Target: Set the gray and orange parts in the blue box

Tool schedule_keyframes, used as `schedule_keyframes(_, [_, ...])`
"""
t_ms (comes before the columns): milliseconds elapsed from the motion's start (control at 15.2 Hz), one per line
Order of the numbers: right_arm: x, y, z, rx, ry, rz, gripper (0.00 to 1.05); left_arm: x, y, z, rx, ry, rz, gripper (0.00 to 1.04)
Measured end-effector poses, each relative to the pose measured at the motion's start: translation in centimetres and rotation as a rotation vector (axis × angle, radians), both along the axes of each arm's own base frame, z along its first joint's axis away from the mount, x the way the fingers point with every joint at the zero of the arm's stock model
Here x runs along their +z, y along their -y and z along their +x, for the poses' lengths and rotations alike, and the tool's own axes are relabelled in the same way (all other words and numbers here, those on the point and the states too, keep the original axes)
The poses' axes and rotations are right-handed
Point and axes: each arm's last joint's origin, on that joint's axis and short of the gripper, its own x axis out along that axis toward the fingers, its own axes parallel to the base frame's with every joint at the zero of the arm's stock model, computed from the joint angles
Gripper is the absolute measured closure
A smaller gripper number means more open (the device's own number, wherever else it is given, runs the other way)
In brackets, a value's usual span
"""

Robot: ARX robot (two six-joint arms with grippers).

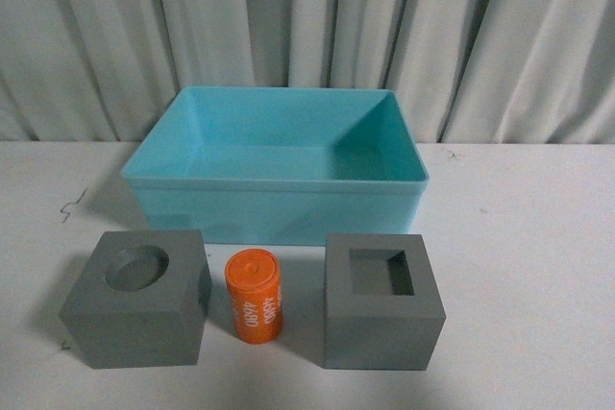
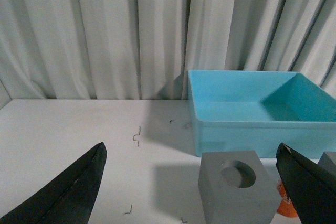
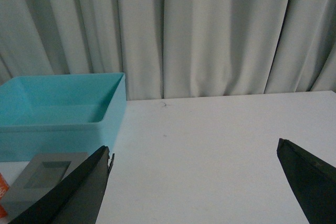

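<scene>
1 blue box (image 1: 279, 201) at rear of worktop (image 1: 538, 266), open side up, long axis L-R. In front, a row w/ 2 gray cubes, 1 cyl.: round-recess cube (image 1: 139, 300), upright orange cyl. (image 1: 255, 297), square-recess cube (image 1: 382, 302), recesses facing up. Left end effector (image 2: 190, 145) & right end effector (image 3: 193, 145) both spread wide, empty.

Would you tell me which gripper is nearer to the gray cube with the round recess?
Left. The left gripper has the round-recess cube just ahead; the right gripper sees only the square-recess cube.
</scene>
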Motion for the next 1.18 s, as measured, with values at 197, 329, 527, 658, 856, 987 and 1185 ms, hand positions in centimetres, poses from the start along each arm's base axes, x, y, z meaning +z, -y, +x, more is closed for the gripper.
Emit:
schedule_keyframes(197, [0.0, 0.0, 0.0, 0.0, 0.0, 0.0, 0.06, 0.0, 0.0, 0.0, 0.0, 0.0, 0.0, 0.07])
schedule_keyframes(329, [0.0, 0.0, 0.0, 0.0, 0.0, 0.0, 0.06, 0.0, 0.0, 0.0, 0.0, 0.0, 0.0, 0.07])
schedule_keyframes(527, [0.0, 0.0, 0.0, 0.0, 0.0, 0.0, 0.06, 0.0, 0.0, 0.0, 0.0, 0.0, 0.0, 0.07])
schedule_keyframes(658, [0.0, 0.0, 0.0, 0.0, 0.0, 0.0, 0.06, 0.0, 0.0, 0.0, 0.0, 0.0, 0.0, 0.07])
schedule_keyframes(856, [0.0, 0.0, 0.0, 0.0, 0.0, 0.0, 0.06, 0.0, 0.0, 0.0, 0.0, 0.0, 0.0, 0.07])
schedule_keyframes(987, [0.0, 0.0, 0.0, 0.0, 0.0, 0.0, 0.06, 0.0, 0.0, 0.0, 0.0, 0.0, 0.0, 0.07])
schedule_keyframes(1185, [0.0, 0.0, 0.0, 0.0, 0.0, 0.0, 0.06, 0.0, 0.0, 0.0, 0.0, 0.0, 0.0, 0.07])
